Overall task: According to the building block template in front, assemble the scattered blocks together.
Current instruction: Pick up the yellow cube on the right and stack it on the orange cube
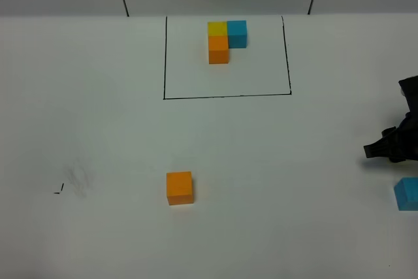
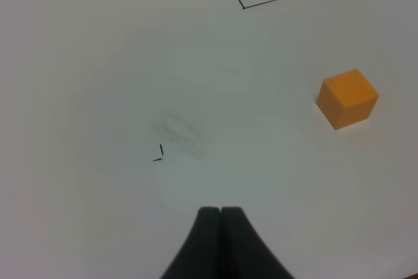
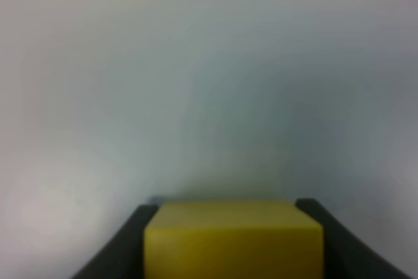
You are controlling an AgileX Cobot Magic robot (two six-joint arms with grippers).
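At three o'clock on the table (image 1: pixel 98 129), the right gripper (image 3: pixel 226 210) clamps the yellow cube (image 3: pixel 233 243) for assembly; the left gripper (image 2: pixel 221 212) rests clenched, empty.

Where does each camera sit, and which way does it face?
Exterior high: mounted high, looks down the white table toward the black-outlined trio of yellow, blue and orange cubes; the black right arm shows at the right edge.
Left wrist: above the table, looks down past the shut left gripper at the loose matte orange cube.
Right wrist: close behind the right gripper, shut on the matte yellow cube; blurred table beyond.
Shared: exterior high and left wrist both show that orange cube and the outline's corner.
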